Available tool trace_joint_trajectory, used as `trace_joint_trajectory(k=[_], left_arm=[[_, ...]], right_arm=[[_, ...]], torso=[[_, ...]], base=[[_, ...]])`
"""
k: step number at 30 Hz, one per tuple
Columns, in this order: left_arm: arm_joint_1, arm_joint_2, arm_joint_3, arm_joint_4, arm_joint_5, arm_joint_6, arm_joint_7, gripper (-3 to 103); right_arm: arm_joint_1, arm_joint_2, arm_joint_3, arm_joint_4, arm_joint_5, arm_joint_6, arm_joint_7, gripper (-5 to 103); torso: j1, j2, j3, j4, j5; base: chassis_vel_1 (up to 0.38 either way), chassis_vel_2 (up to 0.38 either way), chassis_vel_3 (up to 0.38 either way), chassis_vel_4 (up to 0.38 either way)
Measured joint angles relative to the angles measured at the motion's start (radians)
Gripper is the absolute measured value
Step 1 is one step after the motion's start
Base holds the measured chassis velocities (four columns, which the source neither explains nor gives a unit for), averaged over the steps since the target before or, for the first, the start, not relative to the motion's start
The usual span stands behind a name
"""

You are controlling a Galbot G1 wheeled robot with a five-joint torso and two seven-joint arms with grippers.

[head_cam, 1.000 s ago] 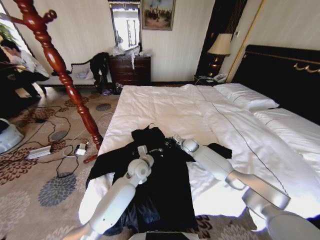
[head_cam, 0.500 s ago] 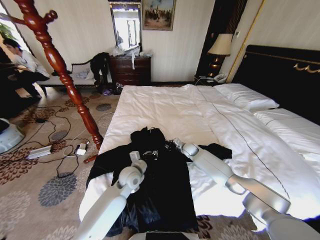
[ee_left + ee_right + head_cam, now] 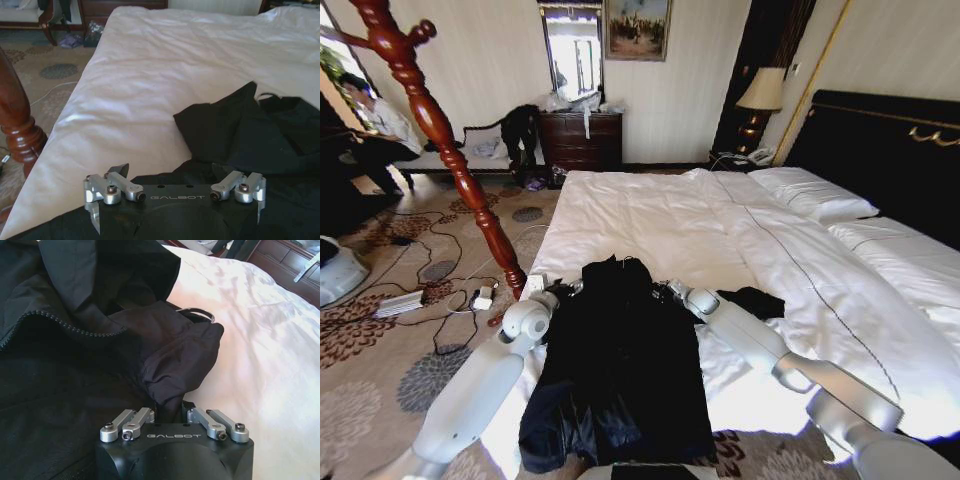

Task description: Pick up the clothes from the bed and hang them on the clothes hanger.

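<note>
So the clothes [image 3: 620, 370] lie lengthwise down the bed [image 3: 650, 215]. Right gripper [image 3: 172, 407] has its jaws pinched on the collar; left gripper [image 3: 175, 212], jaws wide, sits beside the left shoulder.

Ahead I see a dark dresser [image 3: 580, 138], a framed painting [image 3: 636, 27], a lamp [image 3: 759, 92], and cables [image 3: 440, 280] across patterned carpet [image 3: 380, 370].
</note>
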State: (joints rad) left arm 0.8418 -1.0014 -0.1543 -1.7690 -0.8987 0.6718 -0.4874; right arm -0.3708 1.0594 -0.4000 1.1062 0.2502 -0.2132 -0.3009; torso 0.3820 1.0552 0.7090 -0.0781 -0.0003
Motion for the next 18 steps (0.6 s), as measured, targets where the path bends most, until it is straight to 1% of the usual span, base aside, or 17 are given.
trace_joint_trajectory(k=[2,4,7,11,13,16,17,18], left_arm=[[-0.002,-0.008,0.001,0.01,-0.001,-0.001,0.003,97],[-0.003,-0.027,0.011,0.008,-0.012,-0.006,0.012,100],[0.001,-0.043,0.029,0.006,0.001,-0.005,0.011,100],[0.014,-0.067,0.045,0.026,0.009,0.009,-0.021,100],[0.03,-0.074,0.059,0.025,0.009,0.016,-0.026,100],[0.048,-0.08,0.076,0.013,-0.002,0.026,-0.035,100],[0.057,-0.083,0.083,0.004,-0.019,0.032,-0.048,100],[0.065,-0.085,0.089,-0.005,-0.041,0.038,-0.064,100]], right_arm=[[-0.001,-0.002,0.0,0.003,-0.001,0.0,0.001,22],[-0.005,-0.005,-0.001,0.006,-0.002,0.0,0.004,22],[-0.01,-0.007,-0.001,0.01,-0.002,0.0,0.007,22],[-0.016,-0.006,-0.003,0.017,0.003,0.003,0.012,22],[-0.017,-0.001,-0.008,0.02,0.012,0.004,0.017,22],[-0.013,0.005,-0.016,0.021,0.02,0.004,0.022,22],[-0.01,0.008,-0.019,0.02,0.026,0.003,0.024,20],[-0.008,0.01,-0.022,0.02,0.035,0.001,0.027,25]], torso=[[0.0,0.0,0.0,0.0002,0.0],[0.0,0.0,0.0,0.0003,0.0002],[0.0,0.0,0.0,0.0001,0.0004],[0.0,0.0,0.0,-0.0001,0.0001],[0.0,0.0,0.0,-0.0003,0.0001],[0.0,0.0,0.0,-0.0002,0.0001],[0.0,0.0,0.0,-0.0001,0.0001],[0.0,0.0,0.0,0.0003,0.0002]], base=[[0.0,0.0,0.0,0.0],[0.0,0.0,0.0,0.0],[0.0,0.0,0.0,0.0],[0.0,0.0,0.0,0.0],[0.0,0.0,0.0,0.0],[0.0,0.0,0.0,0.0],[0.0,0.0,0.0,0.0],[0.0,0.0,0.0,0.0]])
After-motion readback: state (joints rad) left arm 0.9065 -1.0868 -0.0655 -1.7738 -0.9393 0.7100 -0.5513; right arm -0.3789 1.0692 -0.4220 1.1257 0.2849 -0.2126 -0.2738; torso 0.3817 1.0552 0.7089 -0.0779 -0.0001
